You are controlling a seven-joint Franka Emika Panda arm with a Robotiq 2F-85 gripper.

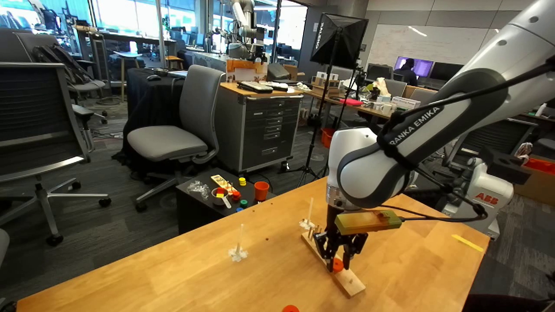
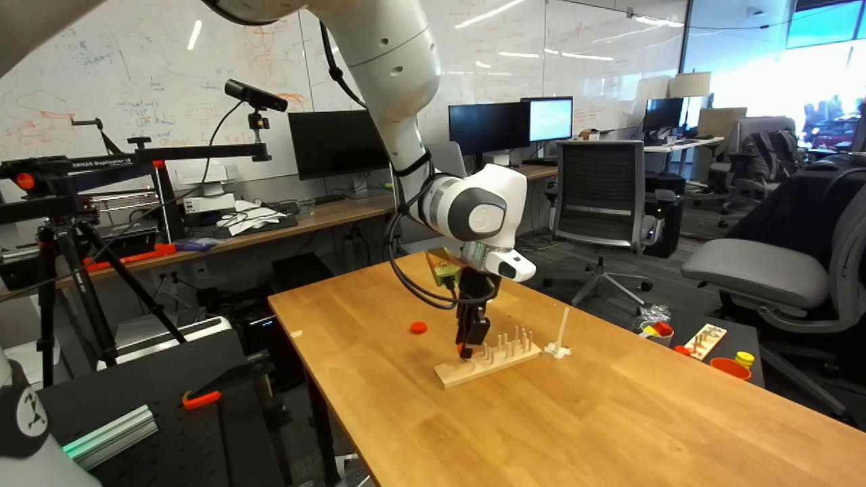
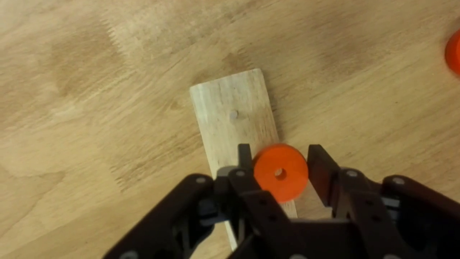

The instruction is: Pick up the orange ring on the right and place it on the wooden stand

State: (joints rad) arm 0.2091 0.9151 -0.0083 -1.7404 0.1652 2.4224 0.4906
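My gripper (image 3: 278, 158) is shut on an orange ring (image 3: 287, 187), one finger on either side of it. Below the ring lies the wooden stand (image 3: 230, 97), a light narrow strip with a short peg (image 3: 234, 114) near its bare end. Something pale shows through the ring's hole; whether it is a peg I cannot tell. In an exterior view the ring (image 1: 337, 265) appears low over the stand (image 1: 354, 288), partly covered by a finger. Taller pegs (image 2: 517, 338) rise toward the strip's far end. A second orange ring (image 2: 419, 327) rests on the table, apart from the stand.
Two thin upright sticks with whitish bases stand on the table, a nearer stick (image 1: 238, 247) and another stick (image 1: 309, 214) close to the stand's pegged end. A low black side table (image 1: 195, 210) beyond the table edge carries an orange cup (image 1: 261, 190) and small toys.
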